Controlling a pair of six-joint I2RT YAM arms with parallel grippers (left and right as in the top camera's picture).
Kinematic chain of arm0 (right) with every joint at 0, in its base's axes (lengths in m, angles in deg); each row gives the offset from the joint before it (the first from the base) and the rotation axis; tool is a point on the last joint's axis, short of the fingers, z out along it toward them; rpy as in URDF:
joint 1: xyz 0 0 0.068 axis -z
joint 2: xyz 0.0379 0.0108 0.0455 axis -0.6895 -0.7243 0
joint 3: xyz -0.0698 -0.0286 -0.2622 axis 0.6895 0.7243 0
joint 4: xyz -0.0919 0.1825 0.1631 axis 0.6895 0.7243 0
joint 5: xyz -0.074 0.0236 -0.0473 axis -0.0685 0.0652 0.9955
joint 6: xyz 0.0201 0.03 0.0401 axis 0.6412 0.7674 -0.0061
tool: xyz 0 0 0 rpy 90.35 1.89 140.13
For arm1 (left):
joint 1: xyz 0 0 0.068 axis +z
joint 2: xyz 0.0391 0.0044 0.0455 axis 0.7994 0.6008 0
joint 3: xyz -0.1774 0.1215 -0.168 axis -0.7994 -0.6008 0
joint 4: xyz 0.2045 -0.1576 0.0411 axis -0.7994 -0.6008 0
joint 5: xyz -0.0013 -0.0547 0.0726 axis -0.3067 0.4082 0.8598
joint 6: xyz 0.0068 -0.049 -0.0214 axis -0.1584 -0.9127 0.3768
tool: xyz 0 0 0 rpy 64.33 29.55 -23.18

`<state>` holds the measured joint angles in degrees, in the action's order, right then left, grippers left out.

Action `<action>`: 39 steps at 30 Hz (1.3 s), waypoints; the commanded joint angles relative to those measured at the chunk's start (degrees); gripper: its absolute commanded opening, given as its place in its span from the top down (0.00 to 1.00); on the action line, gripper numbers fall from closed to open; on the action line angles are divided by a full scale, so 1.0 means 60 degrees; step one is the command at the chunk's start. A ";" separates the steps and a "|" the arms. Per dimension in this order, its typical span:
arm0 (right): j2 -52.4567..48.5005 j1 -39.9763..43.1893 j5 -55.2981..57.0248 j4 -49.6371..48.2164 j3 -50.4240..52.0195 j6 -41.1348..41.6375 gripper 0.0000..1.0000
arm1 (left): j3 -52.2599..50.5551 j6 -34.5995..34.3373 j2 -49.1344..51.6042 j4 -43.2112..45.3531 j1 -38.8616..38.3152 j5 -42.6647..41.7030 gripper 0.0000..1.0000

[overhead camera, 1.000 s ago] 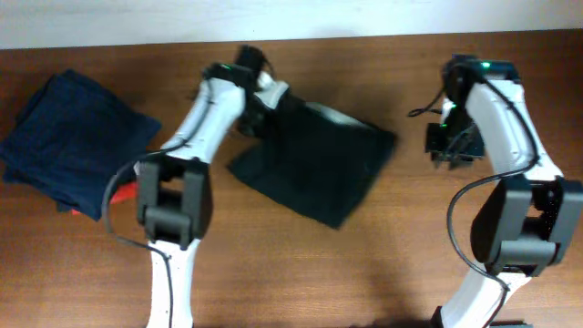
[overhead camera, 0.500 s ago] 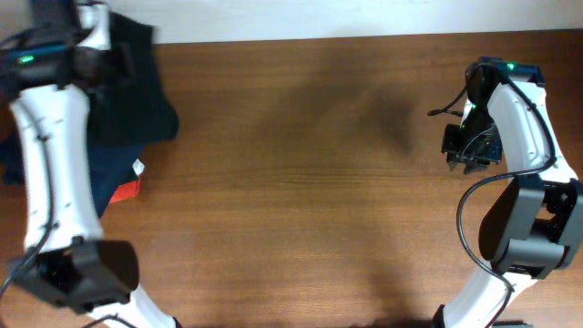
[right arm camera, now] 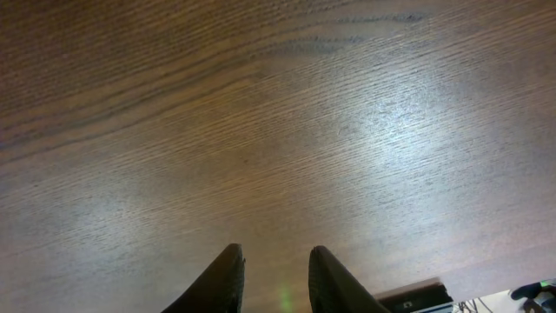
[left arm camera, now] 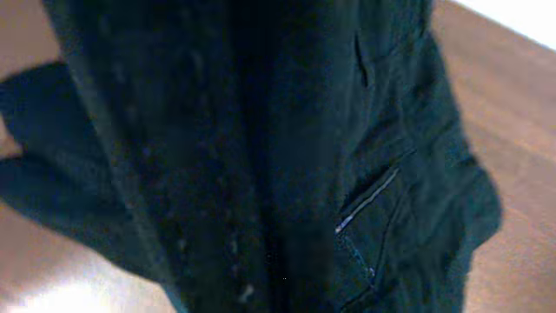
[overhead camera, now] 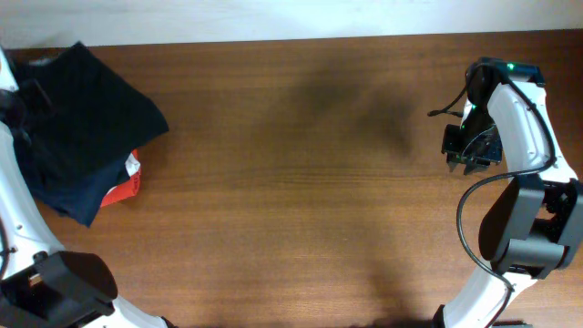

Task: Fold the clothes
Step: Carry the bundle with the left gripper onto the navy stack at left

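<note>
The black clothes [overhead camera: 100, 105] lie bunched at the table's far left back corner, draped partly over a navy pile. My left arm [overhead camera: 11, 191] runs up the left edge of the overhead view to that cloth. The left gripper's fingers are buried in the fabric. In the left wrist view the clothes [left arm camera: 287, 130] fill the frame, with a zipped pocket [left arm camera: 369, 198] showing, so the gripper is shut on them. My right gripper [overhead camera: 469, 150] hangs over bare wood at the right. Its jaws [right arm camera: 274, 252] stand slightly apart with nothing between them.
A folded navy garment [overhead camera: 64, 196] with a small white tag [overhead camera: 134, 164] lies under the clothes. A red cloth [overhead camera: 123, 189] peeks out at its right edge. The table's back edge [overhead camera: 291, 38] meets a white wall.
The left arm has swung the black clothes from the middle of the table to the far left, onto the navy pile. The right arm shifted slightly, then stayed still.
</note>
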<state>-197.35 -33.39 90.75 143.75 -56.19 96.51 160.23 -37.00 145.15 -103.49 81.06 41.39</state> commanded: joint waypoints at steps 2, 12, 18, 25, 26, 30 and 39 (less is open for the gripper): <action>0.0007 -0.0007 0.0011 0.0069 -0.0135 -0.0102 0.71 | -0.0699 -0.0149 -0.0073 -0.0040 0.0608 0.0186 0.99; 0.0007 -0.0007 0.0011 0.0073 -0.0135 -0.0131 0.71 | -0.1395 -0.1719 -0.0076 0.0138 0.1654 0.1228 0.04; 0.0007 -0.0007 0.0007 0.0073 -0.0135 -0.0135 0.70 | -0.1388 -0.1475 -0.0084 0.0295 0.1275 -0.0783 0.04; 0.0004 -0.0007 0.0000 0.0073 -0.0135 -0.0131 0.58 | -0.1370 -0.0820 -0.0149 0.0652 -0.0710 -0.1111 0.01; 0.0004 -0.0007 -0.0073 0.0069 -0.0135 -0.0131 0.55 | -0.1373 -0.0820 -0.0149 0.0652 -0.0980 -0.1111 0.01; 0.0004 -0.0007 -0.0878 0.0026 -0.0135 -0.0178 0.38 | -0.1373 -0.0579 -0.0146 0.0652 -0.2291 -0.1115 0.01; 0.0004 -0.0007 -0.3224 0.0586 -0.0135 -0.1807 0.18 | -0.1395 -0.0321 0.0091 -0.0098 -0.5399 -0.0841 0.01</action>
<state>-197.35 -33.39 75.90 145.38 -56.19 88.58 151.97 -40.22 145.15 -100.82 52.43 35.31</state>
